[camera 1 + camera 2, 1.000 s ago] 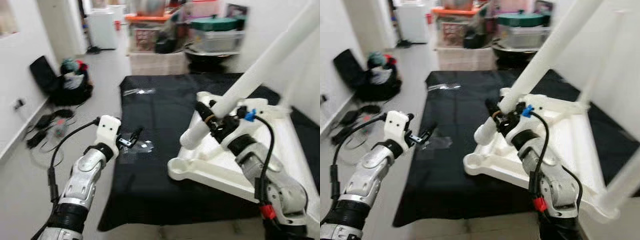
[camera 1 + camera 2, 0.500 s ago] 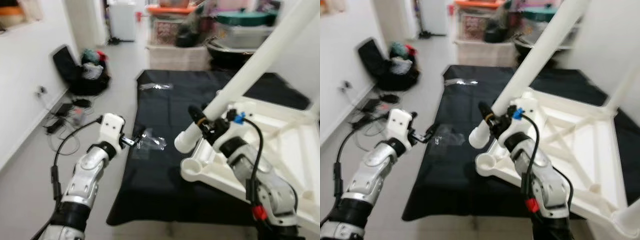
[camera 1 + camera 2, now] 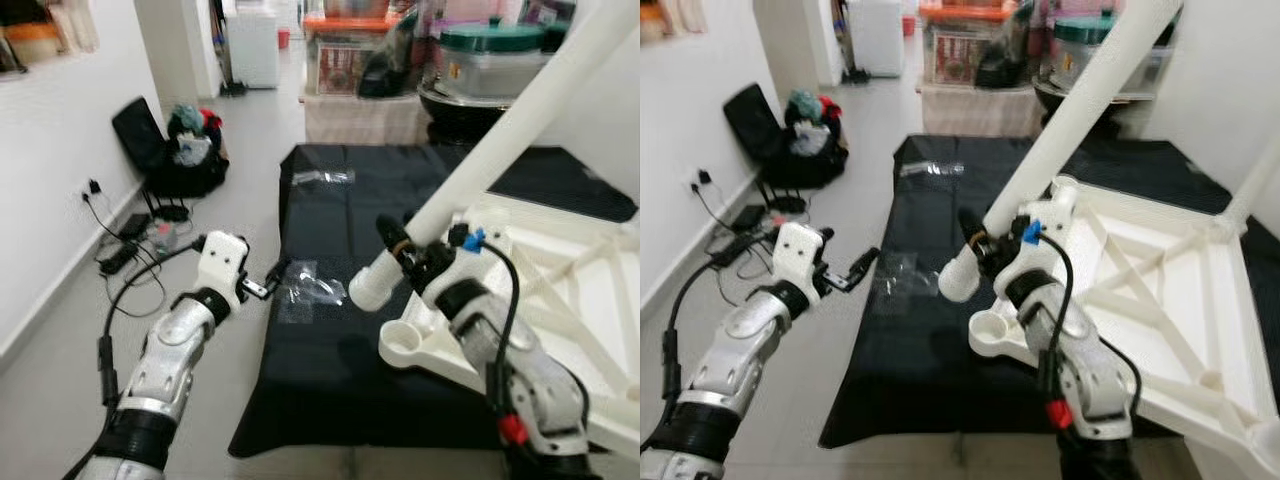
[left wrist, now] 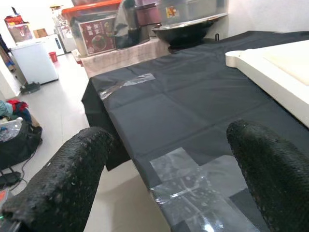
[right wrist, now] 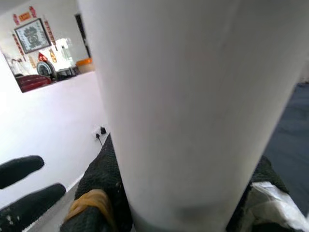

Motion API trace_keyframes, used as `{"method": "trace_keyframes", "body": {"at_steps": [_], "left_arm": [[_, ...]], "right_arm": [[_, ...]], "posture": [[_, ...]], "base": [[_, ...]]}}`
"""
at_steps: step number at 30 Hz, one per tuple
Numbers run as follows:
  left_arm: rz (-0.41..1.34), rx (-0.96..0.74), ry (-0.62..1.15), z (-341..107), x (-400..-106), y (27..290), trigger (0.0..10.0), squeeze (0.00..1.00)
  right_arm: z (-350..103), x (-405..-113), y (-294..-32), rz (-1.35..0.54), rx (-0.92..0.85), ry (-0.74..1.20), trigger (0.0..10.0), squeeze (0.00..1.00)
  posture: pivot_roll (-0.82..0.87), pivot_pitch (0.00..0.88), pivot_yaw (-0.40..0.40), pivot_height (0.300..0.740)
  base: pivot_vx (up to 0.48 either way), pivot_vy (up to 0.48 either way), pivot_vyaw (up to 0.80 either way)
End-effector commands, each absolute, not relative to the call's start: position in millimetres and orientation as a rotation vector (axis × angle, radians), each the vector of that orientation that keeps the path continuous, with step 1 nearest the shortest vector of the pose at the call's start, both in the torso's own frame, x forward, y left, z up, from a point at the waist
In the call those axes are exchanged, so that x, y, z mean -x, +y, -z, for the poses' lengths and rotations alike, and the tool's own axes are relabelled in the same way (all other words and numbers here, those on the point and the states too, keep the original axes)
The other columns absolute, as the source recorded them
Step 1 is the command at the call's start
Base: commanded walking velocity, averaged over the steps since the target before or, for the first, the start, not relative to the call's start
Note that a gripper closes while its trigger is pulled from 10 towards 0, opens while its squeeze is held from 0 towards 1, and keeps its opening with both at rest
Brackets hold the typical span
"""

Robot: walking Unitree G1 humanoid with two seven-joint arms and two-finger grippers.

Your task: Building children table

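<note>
- A white table leg (image 3: 500, 150) is clamped in the right gripper (image 3: 405, 255) near its lower end; the black fingers are seen pressed on either side of the tube in the right wrist view.
- The leg is held at a slant, its rounded lower end (image 3: 368, 290) hanging just above the black sheet (image 3: 340, 215), its upper length running up and to the right out of frame.
- Just below and to the right of that end, a round socket (image 3: 405, 340) is seen at the near corner of the white tabletop (image 3: 1160, 300), which lies upside down on the sheet with its ribbed underside showing.
- The leg end and the socket are close, yet apart.
- A second leg (image 3: 1255, 190) is seen standing up from the far right corner of the tabletop.
- The left gripper (image 3: 272, 280) is held out over the left edge of the sheet, its jaws apart and nothing between them.
- In the left wrist view the two black fingers (image 4: 63, 179) are spread wide, with clear plastic wrapping (image 4: 193, 188) lying flat on the sheet just beyond them.
- Another strip of clear plastic (image 3: 322, 177) is seen farther up the sheet.
- Storage boxes (image 3: 350, 55) are stacked beyond the sheet, and a dark bag (image 3: 180, 150) and cables (image 3: 125, 250) lie on the floor by the left wall.
</note>
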State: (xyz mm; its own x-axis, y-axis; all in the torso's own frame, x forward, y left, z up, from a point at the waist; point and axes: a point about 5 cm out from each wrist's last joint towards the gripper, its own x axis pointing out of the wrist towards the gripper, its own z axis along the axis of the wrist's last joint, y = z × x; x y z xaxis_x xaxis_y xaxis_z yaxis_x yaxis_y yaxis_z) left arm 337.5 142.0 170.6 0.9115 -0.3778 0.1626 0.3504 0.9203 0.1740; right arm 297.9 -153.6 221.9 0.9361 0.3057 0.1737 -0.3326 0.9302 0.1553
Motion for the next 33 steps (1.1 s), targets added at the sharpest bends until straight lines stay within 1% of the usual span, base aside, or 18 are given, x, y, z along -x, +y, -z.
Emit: {"method": "trace_keyframes", "body": {"at_steps": [1,6,14,25,30,32,33], "left_arm": [[0.371,-0.135,-0.190,-170.3,-339.7,142.8,10.0,0.00],[0.372,-0.127,-0.197,-171.6,-339.3,143.9,10.0,0.00],[0.389,-0.121,-0.220,-174.4,-339.2,141.1,10.0,0.00],[0.379,-0.123,-0.214,-173.8,-339.9,139.6,10.0,0.00],[0.406,-0.120,-0.210,-171.0,-336.9,136.2,10.0,0.00],[0.429,-0.121,-0.210,-170.1,-334.9,134.6,10.0,0.00],[0.448,-0.121,-0.208,-169.1,-333.5,133.6,10.0,0.00]], "right_arm": [[-219.1,-298.3,-156.6,-0.298,-0.189,-0.140,10.0,0.00],[-216.8,-299.5,-158.7,-0.278,-0.183,-0.130,10.0,0.00],[-218.1,-299.6,-160.1,-0.257,-0.160,-0.152,10.0,0.00],[-221.0,-300.4,-161.5,-0.254,-0.143,-0.164,10.0,0.00],[-222.9,-299.4,-161.2,-0.275,-0.126,-0.164,10.0,0.00],[-225.1,-295.4,-162.0,-0.312,-0.113,-0.157,10.0,0.00],[-228.3,-290.7,-160.6,-0.365,-0.098,-0.156,10.0,0.00]], "posture": [[0.03,0.000,-0.019,0.740],[0.03,0.000,-0.019,0.740],[0.03,0.000,-0.014,0.740],[0.03,0.000,-0.019,0.740],[0.03,0.000,-0.019,0.740],[0.03,0.000,-0.018,0.740],[0.02,0.000,-0.014,0.740]], "base": [[0.315,0.000,0.00],[0.480,0.000,-0.80],[0.463,0.000,0.00],[0.000,0.000,0.00],[0.000,0.000,0.00],[0.000,0.000,0.00],[0.000,0.000,0.00]]}}
